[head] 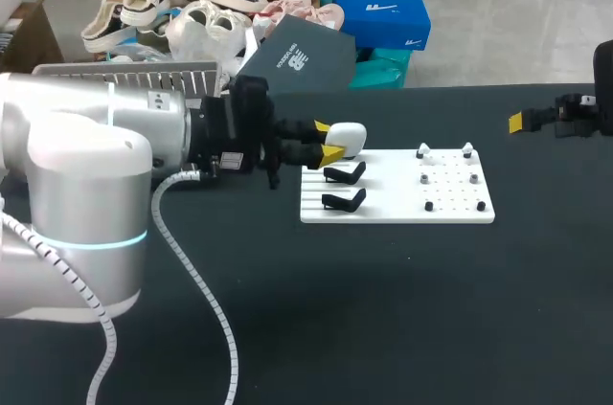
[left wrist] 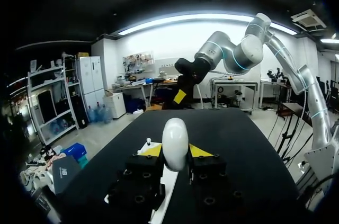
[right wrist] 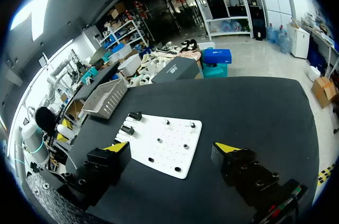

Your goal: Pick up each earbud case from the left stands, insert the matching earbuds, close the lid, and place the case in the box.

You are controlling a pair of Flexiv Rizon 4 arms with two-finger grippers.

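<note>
- One smooth white rounded earbud case (left wrist: 175, 138) is in hand. Its lid looks shut. My read: we're at the first pick-up, with no earbuds in and nothing boxed that I can see.
- Grip: the left gripper (left wrist: 176, 151) has its yellow tips pressed on both sides of the case. The case stands upright between them and pokes out ahead.
- Position: the case is over the far-left corner of the flat white perforated board (head: 397, 196) on the black bench (head: 287, 328). It's clear of its stand.
- Two black angled stands (head: 345, 173) along the board's left end, just nearer than the case, carry nothing.
- Two small white pieces (head: 422, 150) sit on pegs near the board's far-right corner, well apart from the case. Likely the earbuds.
- The right gripper (right wrist: 172, 147) is spread wide and holds nothing. It's by the bench's right edge, well apart from the board.
- Left to do: insert buds, close lid, box it, repeat.
</note>
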